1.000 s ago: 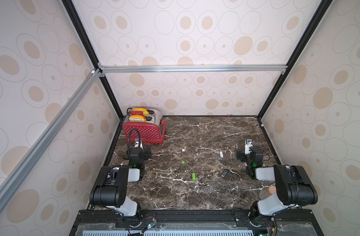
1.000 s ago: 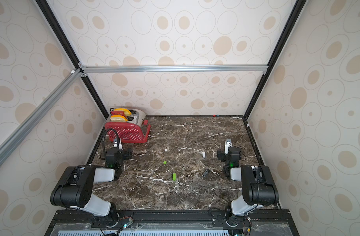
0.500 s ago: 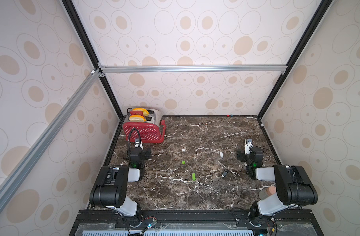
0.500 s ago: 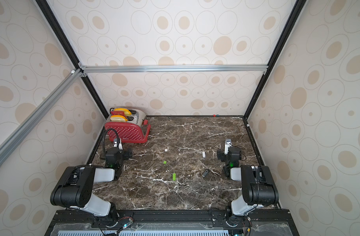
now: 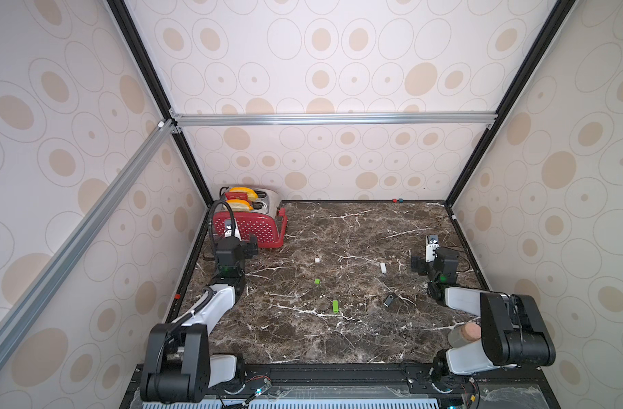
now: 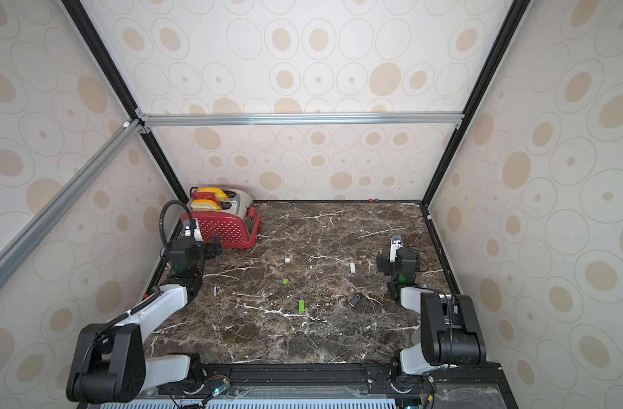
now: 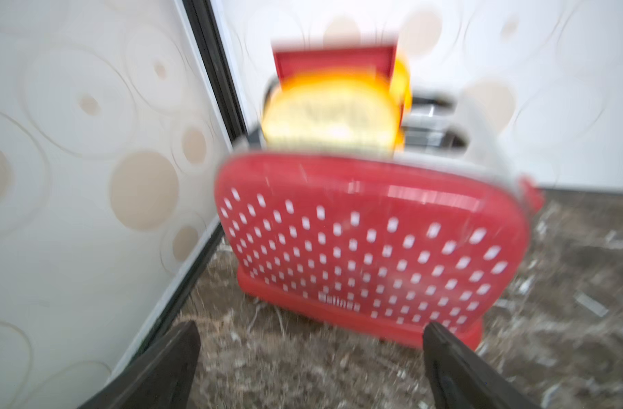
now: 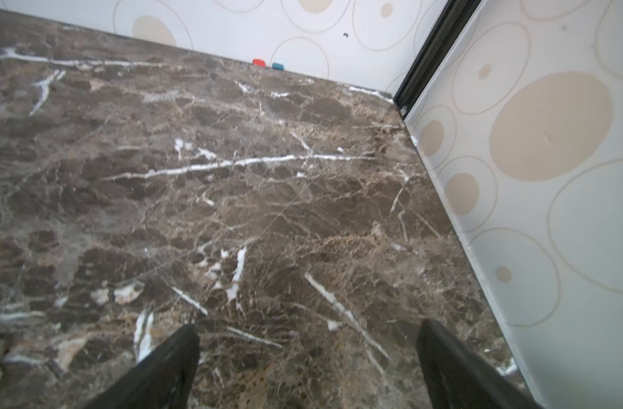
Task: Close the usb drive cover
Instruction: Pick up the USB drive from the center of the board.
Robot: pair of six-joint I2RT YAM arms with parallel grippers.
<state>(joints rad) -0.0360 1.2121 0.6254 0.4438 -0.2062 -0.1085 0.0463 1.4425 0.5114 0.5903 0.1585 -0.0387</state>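
A green usb drive (image 5: pixel 335 306) (image 6: pixel 301 306) lies near the middle of the marble table, with a small green cover (image 5: pixel 317 281) (image 6: pixel 285 281) apart behind it. A white stick (image 5: pixel 383 268) (image 6: pixel 352 267) and a small white piece (image 5: pixel 317 260) lie farther back. A dark drive (image 5: pixel 389 300) (image 6: pixel 355 300) lies to the right. My left gripper (image 5: pixel 247 246) (image 7: pixel 310 354) is open and empty at the far left, facing the toaster. My right gripper (image 5: pixel 426 262) (image 8: pixel 306 354) is open and empty over bare marble at the right. The end of the white stick shows at the lower left edge of the right wrist view.
A red toaster (image 5: pixel 257 230) (image 7: pixel 370 240) with yellow toast stands in the back left corner, just ahead of the left fingers. Two tiny red and blue bits (image 5: pixel 397 200) (image 8: pixel 267 64) lie at the back wall. A cork-topped jar (image 5: pixel 464 333) stands by the right arm's base. Walls enclose three sides.
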